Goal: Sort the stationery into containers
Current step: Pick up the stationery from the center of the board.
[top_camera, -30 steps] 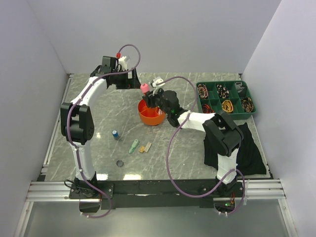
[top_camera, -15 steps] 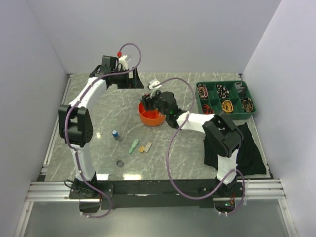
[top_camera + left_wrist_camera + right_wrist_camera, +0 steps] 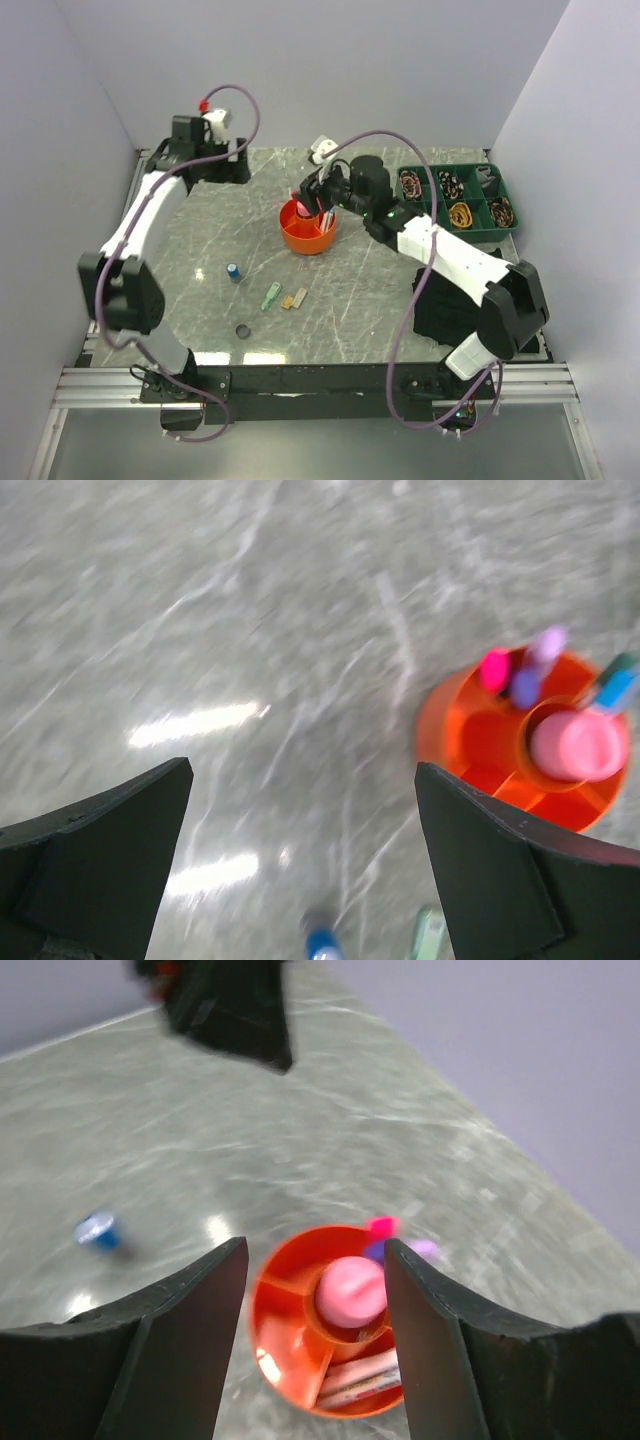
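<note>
Orange pot (image 3: 303, 242) mid-table, pink tube (image 3: 350, 1293) in its centre cup, markers (image 3: 522, 672) and what look like white pens (image 3: 362, 1374) in outer sections; right gripper (image 3: 315, 1247) just above, jaws apart, empty; blue cylinder (image 3: 233, 271), green clip (image 3: 270, 296), yellow eraser (image 3: 294, 298) loose nearby; left gripper (image 3: 300, 772) spread wide, far-left

Off to the side on the grey marble table (image 3: 350, 290)
A green divided tray (image 3: 450, 168) at the far right holds coloured coiled bands (image 3: 460, 213); a black cloth (image 3: 440, 305) lies nearer, and a small black disc (image 3: 242, 330) sits near the front left.
</note>
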